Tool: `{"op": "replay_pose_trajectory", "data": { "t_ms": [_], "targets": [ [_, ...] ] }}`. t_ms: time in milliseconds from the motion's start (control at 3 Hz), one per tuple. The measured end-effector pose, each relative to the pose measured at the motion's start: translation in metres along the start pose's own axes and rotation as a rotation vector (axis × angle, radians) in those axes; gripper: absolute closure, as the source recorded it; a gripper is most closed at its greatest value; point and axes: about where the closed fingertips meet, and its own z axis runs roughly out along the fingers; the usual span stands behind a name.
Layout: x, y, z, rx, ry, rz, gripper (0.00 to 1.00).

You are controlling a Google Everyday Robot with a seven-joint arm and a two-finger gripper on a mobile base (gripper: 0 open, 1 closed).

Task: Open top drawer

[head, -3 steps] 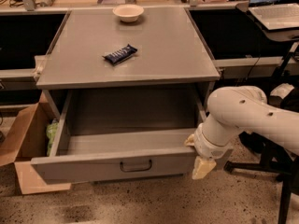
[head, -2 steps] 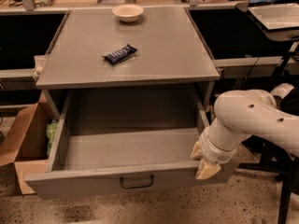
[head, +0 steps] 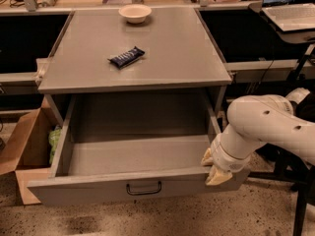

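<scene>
The top drawer [head: 88, 191] is a wide grey metal drawer pulled far out of the grey cabinet [head: 133, 77]. Its grey box interior shows and holds nothing that I can see. A small dark loop handle [head: 143, 189] sits at the centre of its front. My gripper [head: 212, 167] is at the drawer's front right corner, with its cream fingertips against the top edge there. The white arm [head: 268, 127] reaches in from the right.
On the cabinet top lie a dark snack bar [head: 126, 57] and a cream bowl [head: 135, 13]. An open cardboard box [head: 27, 146] with a green item stands at the lower left. A laptop [head: 288, 6] sits on a desk at the upper right. Speckled floor runs in front.
The drawer has slid further out toward me. My gripper and arm have moved forward with its right front corner.
</scene>
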Motion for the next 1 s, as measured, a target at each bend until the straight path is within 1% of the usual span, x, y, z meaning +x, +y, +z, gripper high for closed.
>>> {"op": "replay_pose_trajectory", "data": {
  "t_ms": [333, 667, 1000],
  "targets": [
    [0.0000, 0.0000, 0.0000, 0.000, 0.000, 0.000, 0.29],
    [0.0000, 0.0000, 0.0000, 0.000, 0.000, 0.000, 0.07],
    [0.0000, 0.0000, 0.0000, 0.000, 0.000, 0.000, 0.00]
  ]
}}
